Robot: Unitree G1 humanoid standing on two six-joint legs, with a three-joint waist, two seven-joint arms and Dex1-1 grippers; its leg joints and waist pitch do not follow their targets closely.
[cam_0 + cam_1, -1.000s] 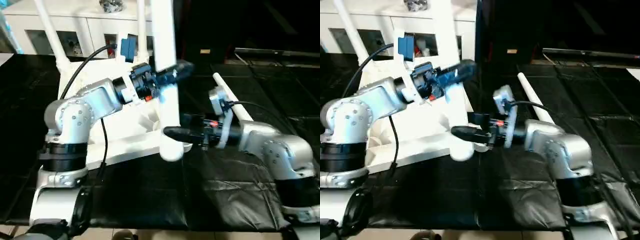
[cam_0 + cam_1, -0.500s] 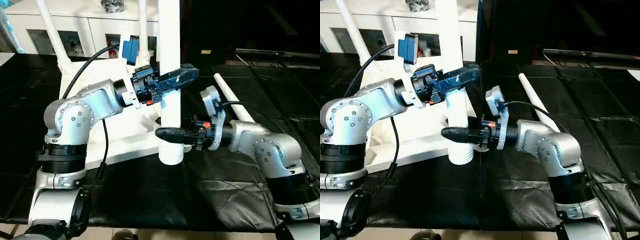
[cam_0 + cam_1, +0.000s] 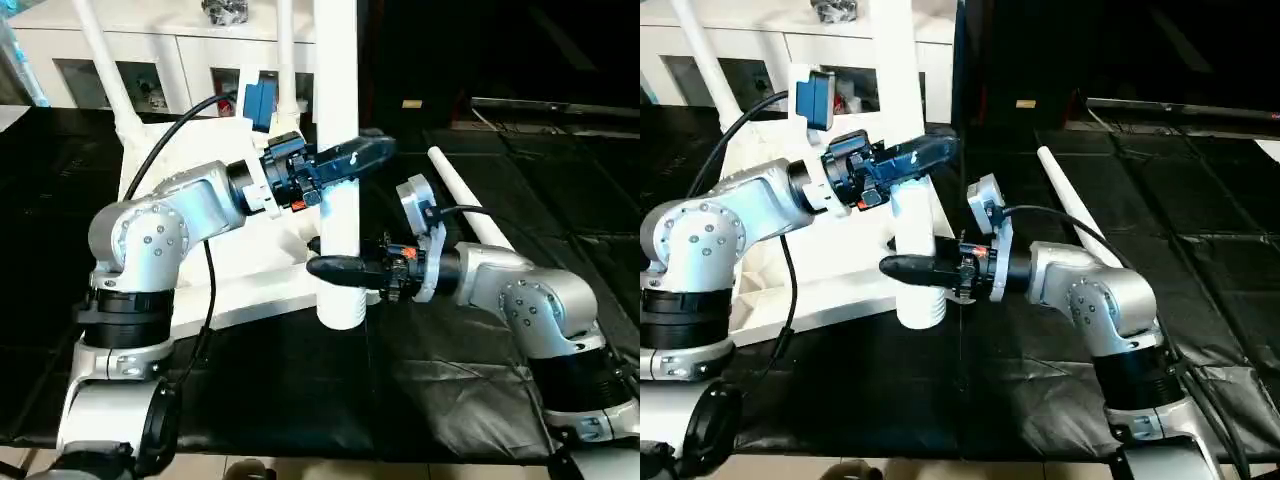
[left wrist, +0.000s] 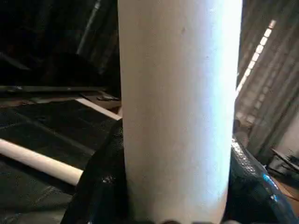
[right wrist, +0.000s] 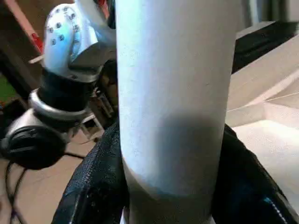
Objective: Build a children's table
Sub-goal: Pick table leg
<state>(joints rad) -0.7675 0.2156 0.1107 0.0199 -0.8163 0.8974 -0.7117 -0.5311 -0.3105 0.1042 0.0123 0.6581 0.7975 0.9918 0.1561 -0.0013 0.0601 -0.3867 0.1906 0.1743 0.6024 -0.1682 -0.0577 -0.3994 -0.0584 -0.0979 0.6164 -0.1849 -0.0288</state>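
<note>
Both grippers clamp one white leg at the centre of the head view, and it stands upright, its long axis running straight up out of the top edge of the frame. Its wide ribbed end hangs low, just over the near edge of the upturned table top. The left gripper comes in from the left and grasps the leg high up; in the left wrist view its black fingers hug either side of the shaft. The right gripper comes in from the right and is clenched around the leg lower down, near that ribbed end, its fingers wrapping the shaft in the right wrist view.

The table top lies left of centre on the black mat, with two fitted legs rising at upper left. A spare leg lies flat at right of centre, pointing diagonally toward the upper middle. A white cabinet lines the upper left edge. Open mat spreads along the bottom and far right.
</note>
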